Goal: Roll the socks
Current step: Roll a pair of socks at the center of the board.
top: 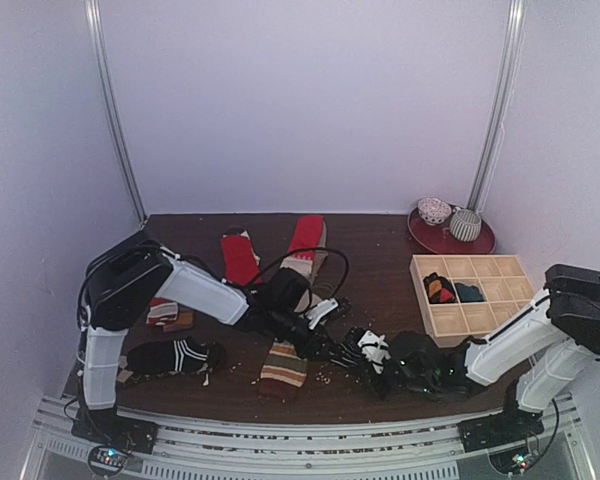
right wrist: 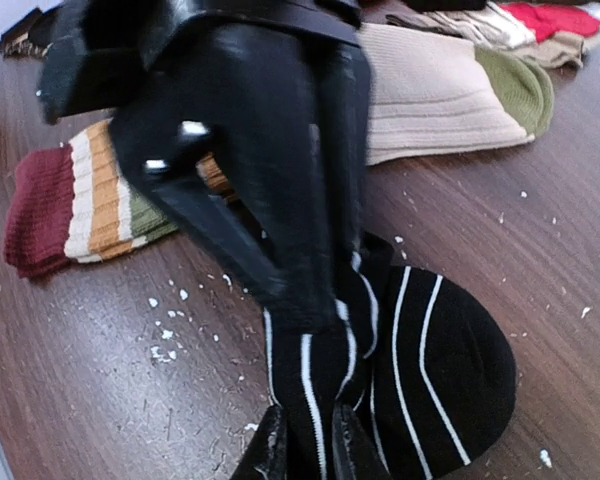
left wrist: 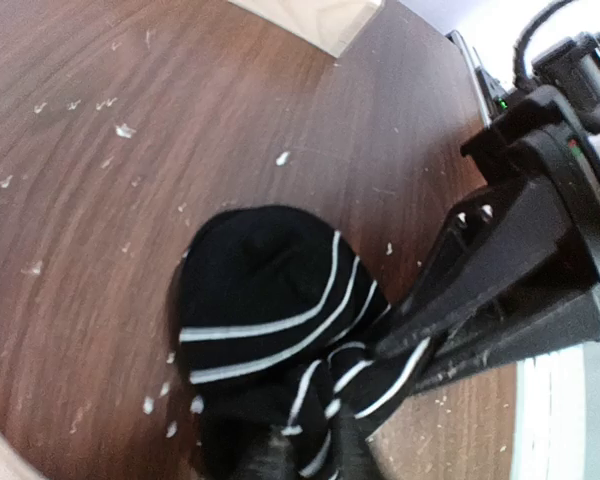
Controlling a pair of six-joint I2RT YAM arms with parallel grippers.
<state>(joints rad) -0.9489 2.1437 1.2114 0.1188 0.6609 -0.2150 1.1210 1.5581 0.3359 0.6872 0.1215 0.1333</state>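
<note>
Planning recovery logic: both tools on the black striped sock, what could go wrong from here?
Right tool pinches the black striped sock while left tool lets go, almost tip to tip: they may collide. A snag could stretch it or slip a grip. The banded sock lies close and could get dragged.

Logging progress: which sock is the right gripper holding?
The black white-striped sock front centre, pinched by right gripper while left gripper lets go; its twin lies loose front left.

Black white-striped sock [right wrist: 430, 370] bunched up — banded beige sock [right wrist: 440, 100] flat behind
</note>
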